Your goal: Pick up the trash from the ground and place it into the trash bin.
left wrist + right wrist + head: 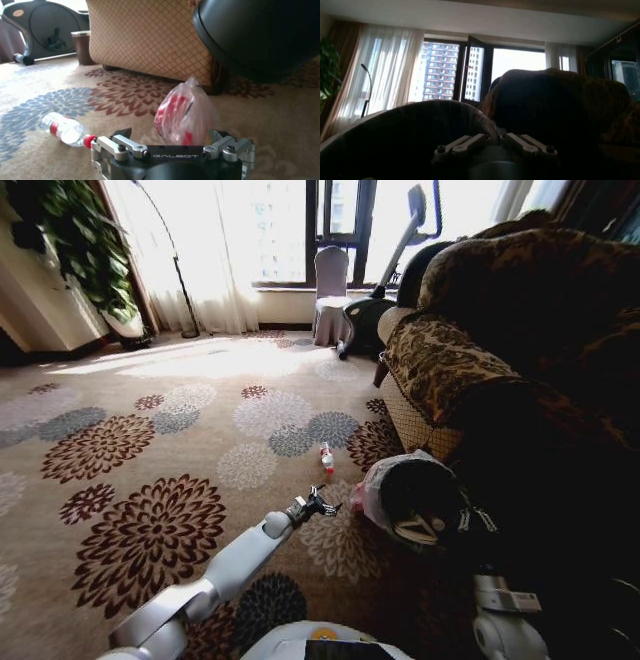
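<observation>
Left gripper [170, 140], fingers spread, hovers just short of the pink bag [182, 112] beside the trash bin [425, 500]; right gripper [495, 144] closed, near the bin; bottle [65, 129] unpicked.

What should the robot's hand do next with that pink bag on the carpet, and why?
Probably ease the left gripper a little forward and shut it on the pink bag. Its fingers are open, with the bag sitting on the carpet just beyond and between them. The right gripper looks shut on the trash bin, held tilted close beside the bag.
</observation>
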Robot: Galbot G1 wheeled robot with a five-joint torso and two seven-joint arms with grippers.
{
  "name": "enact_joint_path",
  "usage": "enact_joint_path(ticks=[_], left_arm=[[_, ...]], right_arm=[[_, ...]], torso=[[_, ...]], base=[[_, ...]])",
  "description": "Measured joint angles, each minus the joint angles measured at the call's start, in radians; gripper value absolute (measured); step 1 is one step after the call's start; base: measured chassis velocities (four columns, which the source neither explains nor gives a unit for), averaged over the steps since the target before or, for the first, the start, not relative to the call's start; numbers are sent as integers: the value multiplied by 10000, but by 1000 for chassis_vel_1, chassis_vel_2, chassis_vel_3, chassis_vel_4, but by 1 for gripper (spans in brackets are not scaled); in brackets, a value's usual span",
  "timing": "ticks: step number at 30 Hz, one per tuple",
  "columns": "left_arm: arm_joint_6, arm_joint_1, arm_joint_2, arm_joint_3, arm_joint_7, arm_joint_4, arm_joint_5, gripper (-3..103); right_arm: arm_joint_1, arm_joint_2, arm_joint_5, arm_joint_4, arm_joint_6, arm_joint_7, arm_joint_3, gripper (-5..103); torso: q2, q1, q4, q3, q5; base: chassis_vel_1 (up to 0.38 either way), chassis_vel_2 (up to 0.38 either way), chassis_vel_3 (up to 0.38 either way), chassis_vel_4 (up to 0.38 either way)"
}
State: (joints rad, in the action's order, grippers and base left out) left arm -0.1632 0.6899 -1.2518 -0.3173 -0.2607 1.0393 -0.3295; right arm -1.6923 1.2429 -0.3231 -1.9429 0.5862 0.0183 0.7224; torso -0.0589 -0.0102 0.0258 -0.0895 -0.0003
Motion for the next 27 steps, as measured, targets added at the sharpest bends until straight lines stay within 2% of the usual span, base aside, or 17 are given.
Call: enact_joint_path(ticks=[7,15,18,20,24,27], left_arm=[[-145,-260,-195,-267,-67,-560,54,100],[-265,-639,-418,-552,-131,-1141,150,100],[-383,-803,-617,-640,-216,-1643,272,100],[-616,-1089,-944,-707,-254,-2455,483,100],[-829,-1342,-1230,-779,-458,-3122,653,100],[-935,-1542,-1701,-724,-702,-3788,716,100]], right_arm=[[-25,-29,-20,33,32,0,17,0],[-101,-30,-2,58,46,-8,31,0],[-106,-32,-8,56,94,-6,19,0],[-158,-28,-9,31,155,-3,17,0],[-307,22,6,19,211,0,22,0],[-513,99,43,-10,272,-1,82,0]], torso=[[0,-1,2,-1,3],[0,-3,-8,-3,8],[0,-3,0,-3,1],[0,-3,7,-3,2],[0,-3,5,-3,5],[0,-3,-4,-3,4]], base=[[-162,-112,156,119],[-154,-79,126,47],[48,42,-15,-16],[36,32,-3,-7],[0,0,0,0],[0,0,0,0]])
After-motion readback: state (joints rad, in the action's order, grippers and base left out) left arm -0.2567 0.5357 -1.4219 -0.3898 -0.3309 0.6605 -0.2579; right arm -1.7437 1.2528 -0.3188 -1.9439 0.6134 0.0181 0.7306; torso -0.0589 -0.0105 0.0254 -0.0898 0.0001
